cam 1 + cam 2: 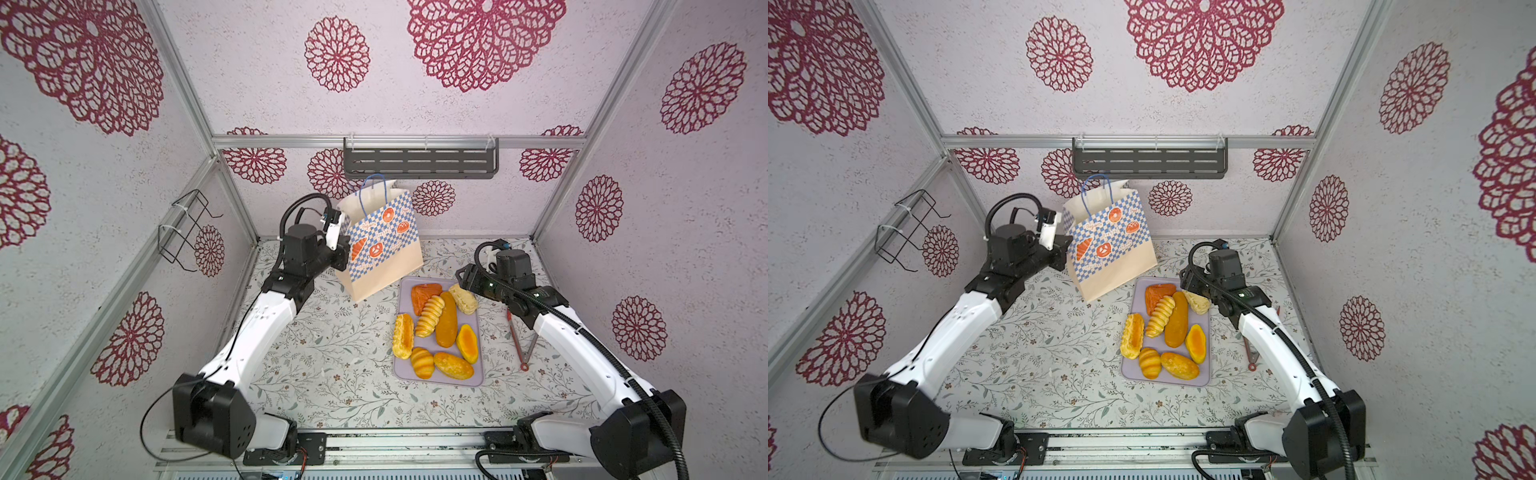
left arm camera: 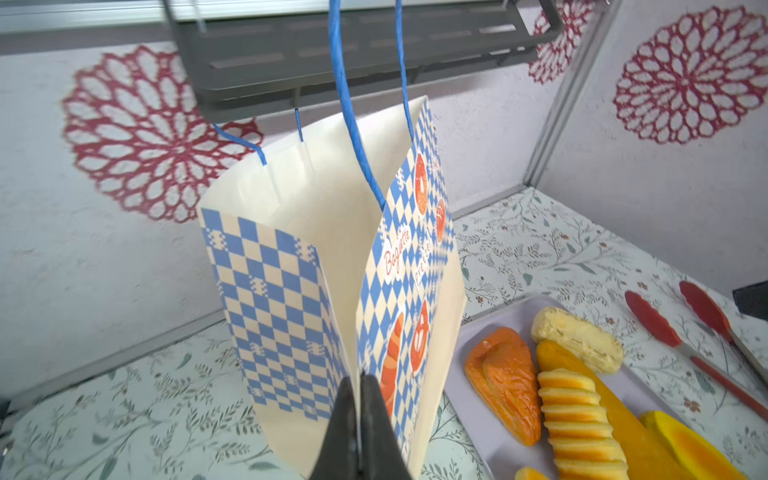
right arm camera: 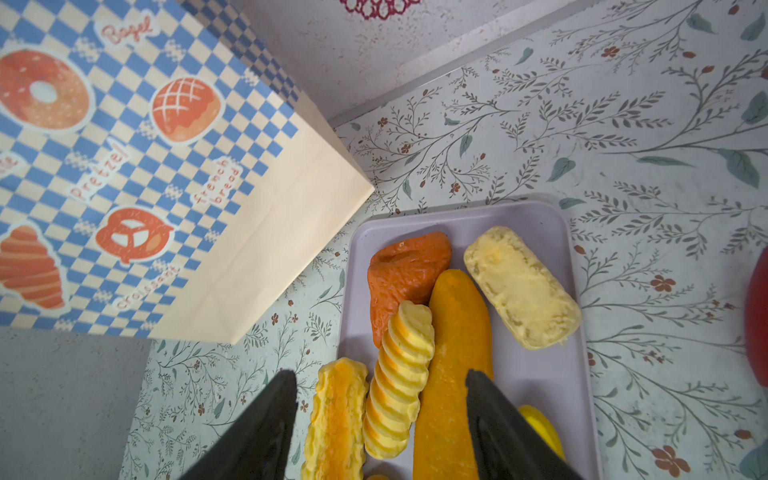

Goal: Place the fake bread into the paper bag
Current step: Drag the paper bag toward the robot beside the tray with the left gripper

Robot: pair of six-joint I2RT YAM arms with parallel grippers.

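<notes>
Bright, even light, faint shadows; edges bow, and the left hand point(image 2: 360, 378) blurs close up

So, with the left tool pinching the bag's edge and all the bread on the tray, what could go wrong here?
The left tool is shut on just a thin edge of the tall paper bag; the paper could slip or tear and the bag tip over.
The right tool hangs open over the spiral roll and long roll, which lie touching; closing may catch both or push one off the tray.
</notes>
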